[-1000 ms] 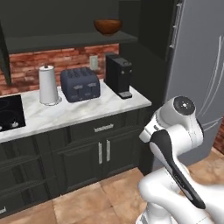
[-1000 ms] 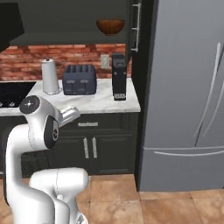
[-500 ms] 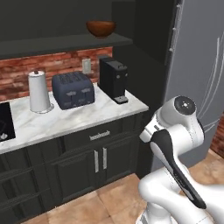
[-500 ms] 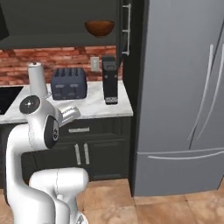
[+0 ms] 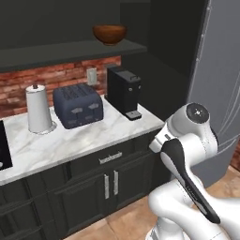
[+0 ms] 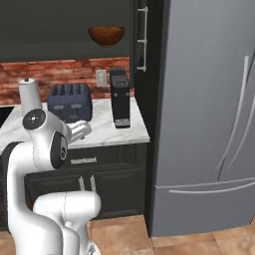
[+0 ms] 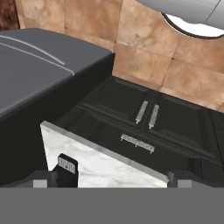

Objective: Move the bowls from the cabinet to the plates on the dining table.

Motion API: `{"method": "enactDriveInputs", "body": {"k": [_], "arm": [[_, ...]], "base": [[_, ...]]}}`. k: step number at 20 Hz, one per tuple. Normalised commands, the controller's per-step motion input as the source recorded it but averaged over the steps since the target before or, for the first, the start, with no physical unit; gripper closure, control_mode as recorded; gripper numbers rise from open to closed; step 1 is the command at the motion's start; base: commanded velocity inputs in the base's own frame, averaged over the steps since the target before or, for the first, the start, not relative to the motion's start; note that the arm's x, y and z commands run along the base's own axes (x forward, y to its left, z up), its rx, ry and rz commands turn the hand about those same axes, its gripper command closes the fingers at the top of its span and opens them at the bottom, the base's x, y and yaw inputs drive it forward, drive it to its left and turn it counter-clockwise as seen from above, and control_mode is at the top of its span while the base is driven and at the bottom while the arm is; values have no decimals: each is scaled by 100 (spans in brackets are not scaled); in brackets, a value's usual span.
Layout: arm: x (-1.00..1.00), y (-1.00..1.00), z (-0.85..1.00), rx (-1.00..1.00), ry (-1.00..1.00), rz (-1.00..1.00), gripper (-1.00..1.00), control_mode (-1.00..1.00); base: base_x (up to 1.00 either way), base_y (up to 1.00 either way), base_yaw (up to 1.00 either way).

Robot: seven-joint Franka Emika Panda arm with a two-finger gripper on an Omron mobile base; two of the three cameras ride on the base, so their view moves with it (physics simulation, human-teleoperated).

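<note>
One round wooden bowl (image 5: 109,33) on dark cabinet (image 5: 70,50) shelf, tool (image 7: 111,179) spread wide.

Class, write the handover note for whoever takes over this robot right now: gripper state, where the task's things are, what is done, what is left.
Gripper: open, holding nothing.
Bowl: one reddish-brown bowl sits on the dark cabinet shelf, above the black coffee machine and the toaster on the marble counter.
Done: nothing visibly; the bowl is untouched on its shelf.
Left: reach up, grasp the bowl, carry it to a plate on the dining table, then likely do the same for the other.
</note>
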Motion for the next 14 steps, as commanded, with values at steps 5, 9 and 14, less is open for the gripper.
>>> {"method": "enactDriveInputs", "body": {"k": [5, 9, 14], "arm": [[0, 0, 0, 0, 0, 0, -100, 100], [0, 0, 0, 0, 0, 0, -100, 100], [0, 0, 0, 0, 0, 0, -100, 100]], "base": [[28, -6, -9], [55, -9, -7], [78, -6, -3]]}}
